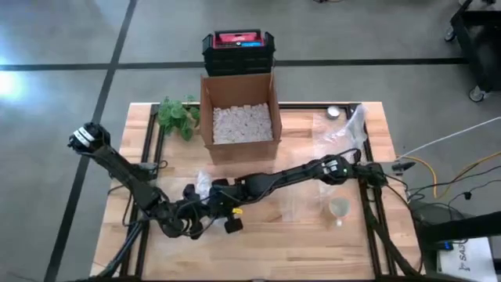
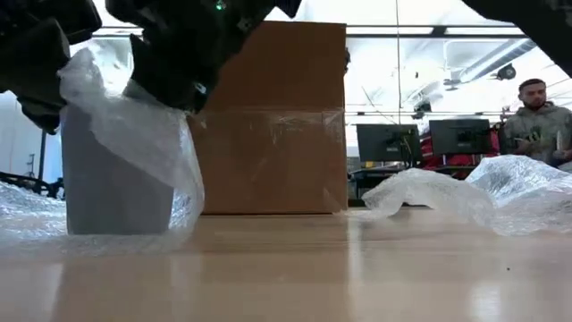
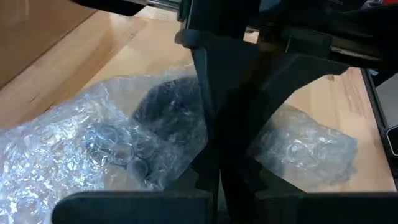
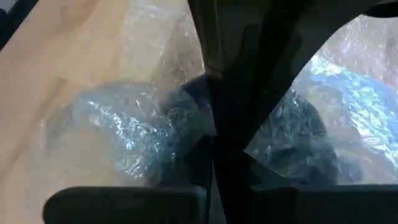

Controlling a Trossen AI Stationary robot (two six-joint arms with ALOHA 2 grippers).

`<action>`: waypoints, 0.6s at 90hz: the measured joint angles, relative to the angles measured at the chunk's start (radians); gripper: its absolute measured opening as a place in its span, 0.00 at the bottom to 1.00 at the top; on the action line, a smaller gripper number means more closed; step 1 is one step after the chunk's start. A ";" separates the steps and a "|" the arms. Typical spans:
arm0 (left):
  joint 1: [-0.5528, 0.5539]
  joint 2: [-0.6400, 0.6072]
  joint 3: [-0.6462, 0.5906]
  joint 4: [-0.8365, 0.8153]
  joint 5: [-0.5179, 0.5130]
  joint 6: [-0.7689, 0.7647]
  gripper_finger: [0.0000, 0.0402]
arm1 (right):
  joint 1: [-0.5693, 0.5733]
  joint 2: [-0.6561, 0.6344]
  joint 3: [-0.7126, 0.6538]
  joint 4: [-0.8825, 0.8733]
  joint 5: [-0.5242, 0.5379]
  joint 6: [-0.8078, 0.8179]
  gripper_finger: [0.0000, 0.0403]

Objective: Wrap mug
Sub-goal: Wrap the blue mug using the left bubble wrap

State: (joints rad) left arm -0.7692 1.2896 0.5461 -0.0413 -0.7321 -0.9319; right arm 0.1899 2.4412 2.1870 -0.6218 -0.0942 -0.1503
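Both dark grippers, left (image 1: 190,213) and right (image 1: 213,194), meet over a grey mug (image 2: 112,183) standing upright on the wooden table (image 1: 266,243), half-draped in clear bubble wrap (image 2: 134,125); their finger spacing cannot be told.

Glossy bubble wrap (image 2: 134,134), matt mug (image 2: 112,192)

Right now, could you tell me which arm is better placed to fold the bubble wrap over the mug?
Probably right: its gripper sits over the mug at the loose bubble wrap. The left gripper is beside it.
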 joint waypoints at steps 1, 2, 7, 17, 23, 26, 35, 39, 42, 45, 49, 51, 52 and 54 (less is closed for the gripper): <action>0.000 0.000 0.001 -0.001 0.000 0.000 0.00 | -0.001 0.003 0.000 0.001 0.000 0.000 0.00; 0.000 0.000 0.001 -0.001 0.000 0.000 0.00 | -0.002 0.004 0.001 0.002 -0.002 0.001 0.00; 0.000 0.000 0.005 -0.004 0.000 0.006 0.00 | -0.008 0.010 0.001 0.002 -0.010 0.007 0.00; 0.000 0.000 0.011 -0.008 0.001 0.027 0.00 | -0.012 0.008 0.001 0.000 -0.012 0.013 0.00; 0.001 0.000 0.012 -0.007 0.001 0.031 0.00 | -0.012 -0.010 -0.003 -0.007 -0.009 0.005 0.00; 0.001 0.000 0.012 -0.007 0.001 0.030 0.00 | -0.012 -0.018 -0.004 -0.011 -0.007 -0.002 0.00; 0.002 0.000 0.011 -0.003 0.002 0.028 0.00 | -0.012 -0.056 -0.009 -0.050 0.001 -0.020 0.00; 0.002 0.000 0.010 -0.003 0.006 0.026 0.00 | -0.014 -0.083 -0.009 -0.064 0.007 -0.024 0.01; 0.001 0.000 0.009 -0.003 0.007 0.026 0.00 | -0.015 -0.100 -0.008 -0.074 0.008 -0.030 0.01; 0.000 0.000 0.009 -0.003 0.006 0.026 0.00 | -0.017 -0.117 -0.006 -0.077 0.014 -0.034 0.01; 0.000 0.000 0.009 -0.002 0.006 0.026 0.00 | -0.021 -0.131 -0.005 -0.075 0.030 -0.034 0.01; 0.001 0.000 0.009 -0.002 0.006 0.026 0.00 | -0.023 -0.132 -0.004 -0.069 0.035 -0.033 0.01; 0.001 0.000 0.009 -0.002 0.006 0.025 0.00 | -0.025 -0.132 -0.004 -0.065 0.036 -0.033 0.01; 0.001 0.000 0.009 -0.002 0.006 0.026 0.00 | -0.026 -0.132 -0.004 -0.054 0.039 -0.030 0.01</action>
State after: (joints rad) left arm -0.7685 1.2896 0.5549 -0.0431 -0.7261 -0.9062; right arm 0.1637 2.3094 2.1830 -0.6759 -0.0556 -0.1803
